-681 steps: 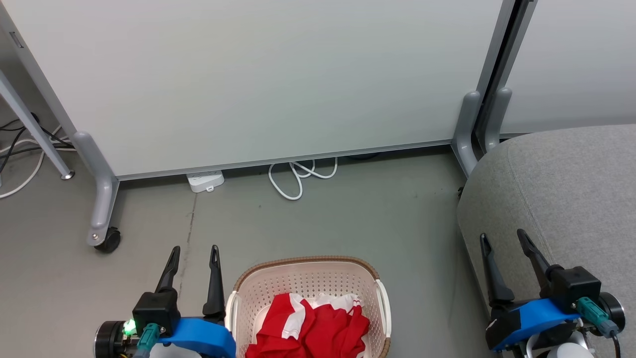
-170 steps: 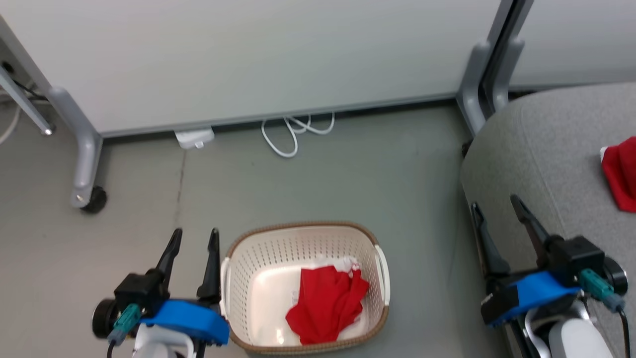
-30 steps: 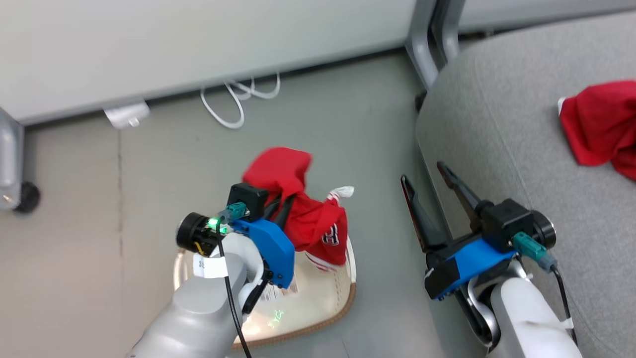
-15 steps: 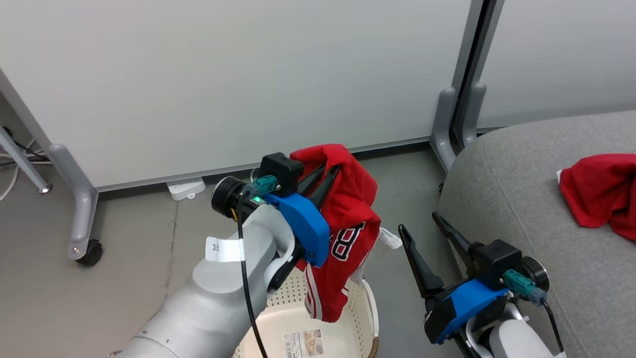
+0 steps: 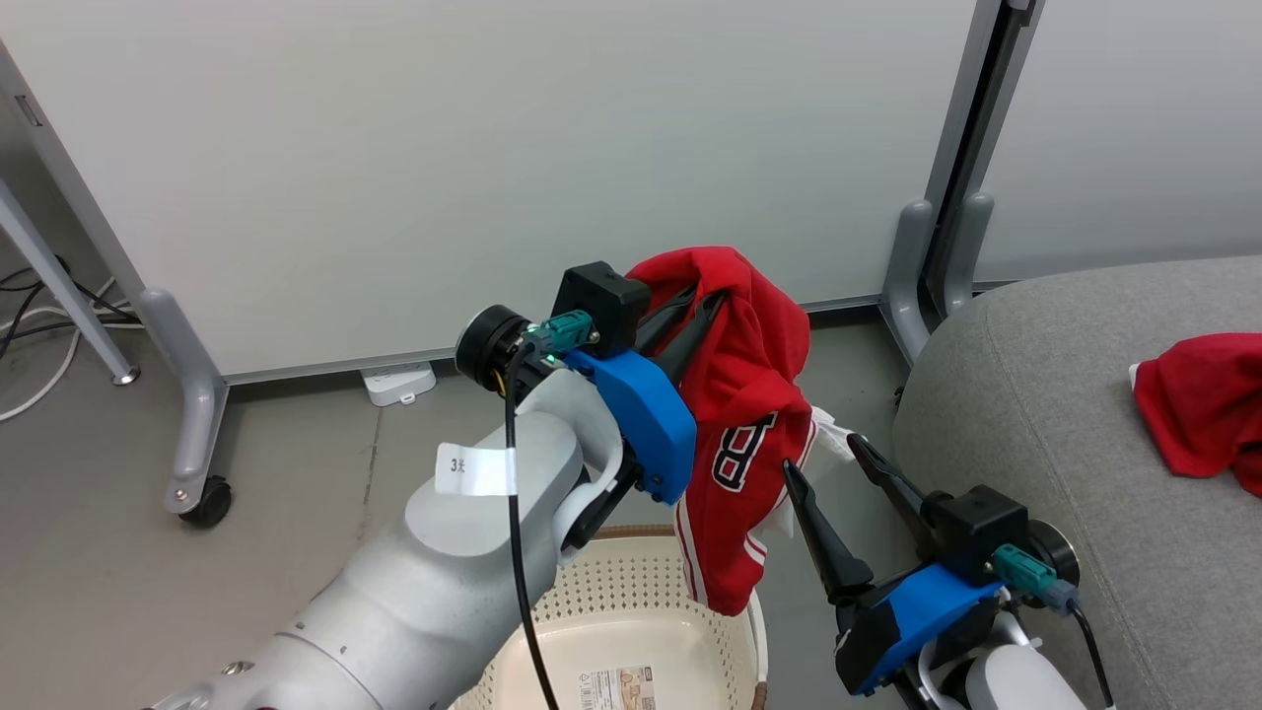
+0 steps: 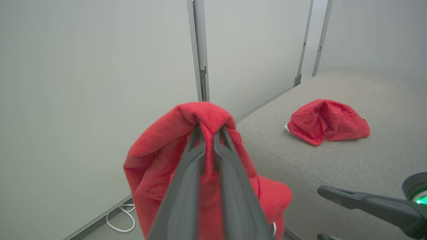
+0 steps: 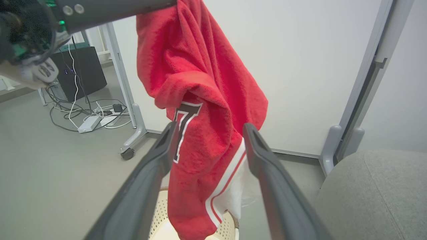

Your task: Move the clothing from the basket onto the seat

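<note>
Showing bare floor and a label (image 5: 619, 687), the basket (image 5: 631, 582) is cut off by the frame edge and the left forearm (image 5: 444, 582) (near end unchecked). Above it the left gripper (image 5: 712, 298), fingers pinched together on a fold, holds one red garment (image 5: 749, 394) hanging over the basket. Alongside, the right gripper (image 5: 820, 452): fingers apart, empty. Beyond, a second red garment (image 5: 1198, 404) lies on the seat (image 5: 1035, 394). Judged: one piece delivered, one mid-carry; transfer and release remain.
</note>
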{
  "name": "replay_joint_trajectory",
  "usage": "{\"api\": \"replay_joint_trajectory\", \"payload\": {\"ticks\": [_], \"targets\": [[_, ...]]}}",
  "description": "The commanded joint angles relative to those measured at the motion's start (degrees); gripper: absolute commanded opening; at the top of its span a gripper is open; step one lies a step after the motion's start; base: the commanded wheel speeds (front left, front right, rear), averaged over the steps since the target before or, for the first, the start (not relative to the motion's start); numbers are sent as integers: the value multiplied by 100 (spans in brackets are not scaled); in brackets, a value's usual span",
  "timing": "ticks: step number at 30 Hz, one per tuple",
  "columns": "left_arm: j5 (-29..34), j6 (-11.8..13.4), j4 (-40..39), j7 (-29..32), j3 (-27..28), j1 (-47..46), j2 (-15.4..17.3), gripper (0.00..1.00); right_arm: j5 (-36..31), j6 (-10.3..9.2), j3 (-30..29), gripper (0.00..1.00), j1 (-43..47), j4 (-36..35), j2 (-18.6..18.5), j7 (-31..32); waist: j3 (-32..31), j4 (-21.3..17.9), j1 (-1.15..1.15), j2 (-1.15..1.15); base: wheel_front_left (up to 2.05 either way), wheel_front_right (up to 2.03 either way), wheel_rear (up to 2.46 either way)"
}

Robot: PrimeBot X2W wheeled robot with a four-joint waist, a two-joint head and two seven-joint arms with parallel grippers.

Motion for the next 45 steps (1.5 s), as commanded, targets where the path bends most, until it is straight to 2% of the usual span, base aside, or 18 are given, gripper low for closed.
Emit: {"api": "replay_joint_trajectory", "payload": {"ticks": [1,13,25,36,37,39,40,45], "targets": [[-33,16,10,6,-38,-51,2,0,1,1,11,100,86,-7,-7,-12,7,-3,1,-1,0,0,0],[-287,-28,82,-47,-252,-126,1,0,-126,1,167,100,-338,390,-7,145,89,-54,1,-1,0,0,0],[-534,-55,19,-121,-515,-213,1,0,105,1,700,100,-1649,1915,-7,-78,144,-13,1,-1,0,0,0],[-743,-55,43,-187,-731,-260,1,0,892,1,1504,100,-2613,3160,-7,-324,129,-22,1,-1,0,0,0],[-761,-55,47,-194,-754,-258,0,0,1004,1,1578,53,-2654,3234,-7,-349,124,-26,1,-1,0,0,0],[-792,-53,50,-205,-793,-261,0,0,1198,1,1713,30,-2729,3367,-7,-358,112,-33,1,-1,0,0,0],[-814,-53,49,-201,-807,-264,0,0,1273,1,1771,0,-2770,3423,-7,-386,107,-35,1,-1,0,0,0],[-872,-35,73,-234,-860,-301,0,0,1594,1,2083,0,-2876,3662,-7,-496,95,-57,1,-1,0,0,0]]}}
